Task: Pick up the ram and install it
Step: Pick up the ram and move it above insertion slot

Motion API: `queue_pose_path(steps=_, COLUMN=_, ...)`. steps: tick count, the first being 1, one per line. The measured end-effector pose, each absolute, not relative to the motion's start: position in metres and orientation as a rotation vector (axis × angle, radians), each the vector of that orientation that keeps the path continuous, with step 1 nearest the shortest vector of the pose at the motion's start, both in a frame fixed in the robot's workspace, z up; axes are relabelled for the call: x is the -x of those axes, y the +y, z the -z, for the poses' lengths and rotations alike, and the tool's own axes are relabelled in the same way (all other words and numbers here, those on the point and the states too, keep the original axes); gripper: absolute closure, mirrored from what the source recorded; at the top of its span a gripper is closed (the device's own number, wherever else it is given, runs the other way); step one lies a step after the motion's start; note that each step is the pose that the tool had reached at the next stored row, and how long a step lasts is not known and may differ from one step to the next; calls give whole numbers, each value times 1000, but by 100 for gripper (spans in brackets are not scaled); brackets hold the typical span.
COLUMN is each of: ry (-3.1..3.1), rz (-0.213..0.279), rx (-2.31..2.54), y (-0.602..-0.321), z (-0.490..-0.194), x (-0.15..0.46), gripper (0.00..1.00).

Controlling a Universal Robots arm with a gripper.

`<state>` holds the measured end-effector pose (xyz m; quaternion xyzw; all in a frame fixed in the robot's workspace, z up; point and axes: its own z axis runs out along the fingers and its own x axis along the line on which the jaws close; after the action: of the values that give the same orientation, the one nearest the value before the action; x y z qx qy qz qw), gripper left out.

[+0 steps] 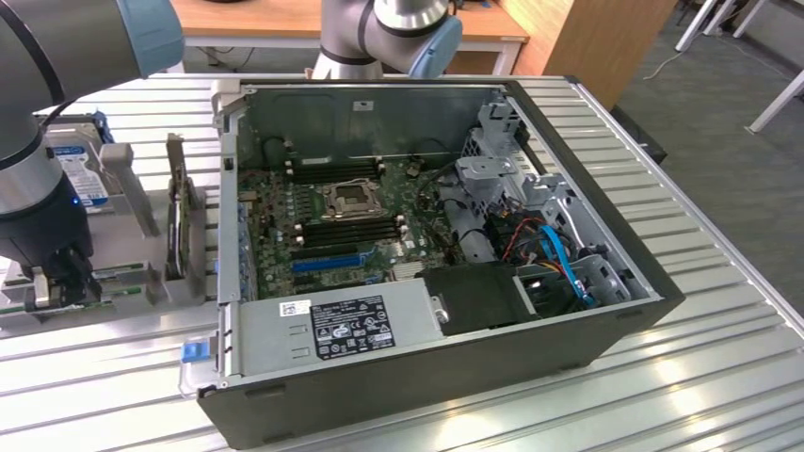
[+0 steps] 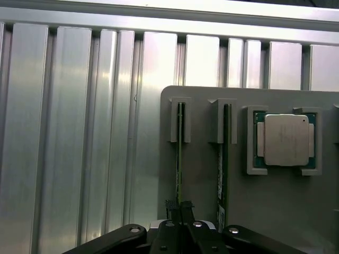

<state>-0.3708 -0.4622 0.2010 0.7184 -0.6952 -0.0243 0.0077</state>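
Table (image 1: 716, 377) of ribbed metal carries everything here. The biggest thing on it is an open computer case (image 1: 415, 395), lying on its side with the motherboard (image 1: 339, 217) facing up. At the exterior view's left, beside the case, one arm (image 1: 38, 141) reaches down to a grey holder (image 2: 201, 169) that sits on the table.

Two green memory sticks stand on their thin edges in the holder, side by side and parallel, each with its far end tucked into a small bracket. A square silver processor (image 2: 286, 140) rests in its own pocket just beyond the second stick (image 2: 225, 159).

The ram (image 2: 179, 153) is the stick farther from the processor. The end effector (image 2: 179, 209) sits right over its middle, one fingertip (image 2: 170, 206) on each flat face. The fingers are drawn together and clamped on the ram, which is not yet out of its slot. Its long axis runs straight away from the end effector towards the bracket, across the line in which the fingers close. The case lies well apart, towards the exterior view's right.
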Motion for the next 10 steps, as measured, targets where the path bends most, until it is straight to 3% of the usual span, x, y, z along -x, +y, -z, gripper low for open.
queue_pose_path(steps=10, ry=-2192, rz=76, rx=-2228, y=-462, z=-201, x=371, gripper=88)
